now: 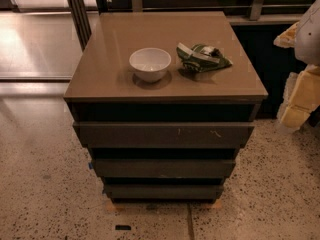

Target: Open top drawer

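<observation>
The top drawer (163,134) is the widest of three dark grey-brown handleless fronts on a low cabinet, with small pale scratches right of its middle. A dark gap runs between it and the cabinet top (105,79). Its interior does not show. Two narrower dark fronts, the middle (163,168) and the bottom (163,191), sit below it. My gripper (300,96), pale yellow and white, is at the frame's right edge. It is to the right of the cabinet, about level with its top, and touches nothing.
A white bowl (150,63) and a crumpled green bag (201,58) lie on the cabinet top. The cabinet stands on a speckled floor (45,184). A dark wall panel (265,59) is behind it at the right, and metal posts (77,9) at the back left.
</observation>
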`<state>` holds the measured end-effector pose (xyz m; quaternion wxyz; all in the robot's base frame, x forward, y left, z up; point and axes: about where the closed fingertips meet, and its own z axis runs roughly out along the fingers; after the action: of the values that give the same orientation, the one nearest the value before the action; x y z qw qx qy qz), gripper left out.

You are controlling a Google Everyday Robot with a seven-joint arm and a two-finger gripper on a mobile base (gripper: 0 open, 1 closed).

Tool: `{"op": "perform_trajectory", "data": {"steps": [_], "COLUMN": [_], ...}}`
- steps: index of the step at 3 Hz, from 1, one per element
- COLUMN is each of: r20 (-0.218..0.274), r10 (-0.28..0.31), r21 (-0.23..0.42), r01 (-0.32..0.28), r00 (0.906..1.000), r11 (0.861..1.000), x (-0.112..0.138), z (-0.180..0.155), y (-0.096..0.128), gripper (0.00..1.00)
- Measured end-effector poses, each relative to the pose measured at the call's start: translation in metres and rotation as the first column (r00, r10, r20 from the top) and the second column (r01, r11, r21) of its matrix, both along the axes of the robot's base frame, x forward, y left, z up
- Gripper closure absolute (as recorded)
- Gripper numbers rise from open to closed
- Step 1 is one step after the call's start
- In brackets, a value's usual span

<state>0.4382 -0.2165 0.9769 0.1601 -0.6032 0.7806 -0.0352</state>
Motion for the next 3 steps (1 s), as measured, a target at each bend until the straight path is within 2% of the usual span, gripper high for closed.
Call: {"op": "perform_trajectory", "data": {"steps": [1, 2, 3], "r20": [0.000, 0.054, 0.090], "r10": [0.000, 0.002, 0.017], "r21": [0.000, 0.019, 0.070], "r01": [0.000, -0.003, -0.023], "r00": [1.0000, 0.9985, 0.9958], "r11": [1.000, 1.000, 0.997], "x": [0.000, -0.006, -0.014], "z": [0.000, -0.001, -0.025], "y": [0.000, 0.003, 0.007], "gripper": [0.00, 0.00, 0.00]}}
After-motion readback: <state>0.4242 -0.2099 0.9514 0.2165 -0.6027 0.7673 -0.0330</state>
